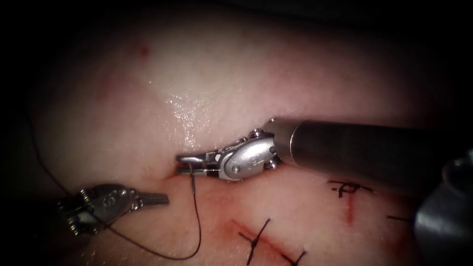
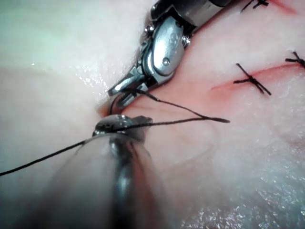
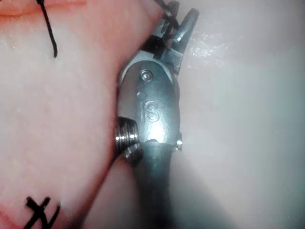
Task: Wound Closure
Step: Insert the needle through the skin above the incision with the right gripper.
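Two tools are working over the tissue [image 1: 207,74]. Coming in from the right, the right tool [image 1: 189,164] has its jaws around the needle [image 2: 114,102] at the left end of the cut [image 1: 170,176], a gap standing between them; how far the needle is sitting in the tissue cannot be told. Thread [image 1: 197,216] is hanging from those jaws and looping toward the near edge. Lying near left, the left tool [image 1: 156,199] is keeping its jaws together, holding nothing, thread crossing over it. Stitches [image 1: 256,241] are closing the cut further right.
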{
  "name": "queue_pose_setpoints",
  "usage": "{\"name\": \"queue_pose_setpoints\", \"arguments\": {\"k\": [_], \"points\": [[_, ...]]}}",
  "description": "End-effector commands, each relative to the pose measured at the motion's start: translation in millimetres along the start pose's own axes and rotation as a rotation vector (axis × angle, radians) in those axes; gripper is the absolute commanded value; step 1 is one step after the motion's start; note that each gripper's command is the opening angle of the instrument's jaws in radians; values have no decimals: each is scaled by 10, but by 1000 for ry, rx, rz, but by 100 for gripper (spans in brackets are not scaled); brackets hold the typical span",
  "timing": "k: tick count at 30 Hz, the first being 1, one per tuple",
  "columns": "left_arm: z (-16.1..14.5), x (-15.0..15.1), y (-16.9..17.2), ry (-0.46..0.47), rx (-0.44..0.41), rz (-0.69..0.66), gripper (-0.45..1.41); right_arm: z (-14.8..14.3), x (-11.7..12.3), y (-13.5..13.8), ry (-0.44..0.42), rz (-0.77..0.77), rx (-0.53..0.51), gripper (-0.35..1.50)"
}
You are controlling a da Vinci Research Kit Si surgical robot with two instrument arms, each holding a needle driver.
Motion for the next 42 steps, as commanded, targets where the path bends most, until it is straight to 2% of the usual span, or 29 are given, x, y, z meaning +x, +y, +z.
{"name": "queue_pose_setpoints", "arguments": {"k": [1,12,23,42], "points": [[8,2,-3,2,-1,2,-45,10,-7,-1,-2,4,8,-35],[8,2,-3,-1,-1,2,-45,15,-11,-9,-4,28,59,-35],[9,2,-3,-1,-1,2,-45,23,-12,-14,7,43,68,-35],[9,2,-2,-5,2,2,-45,39,-29,-25,-18,95,89,-35]]}}
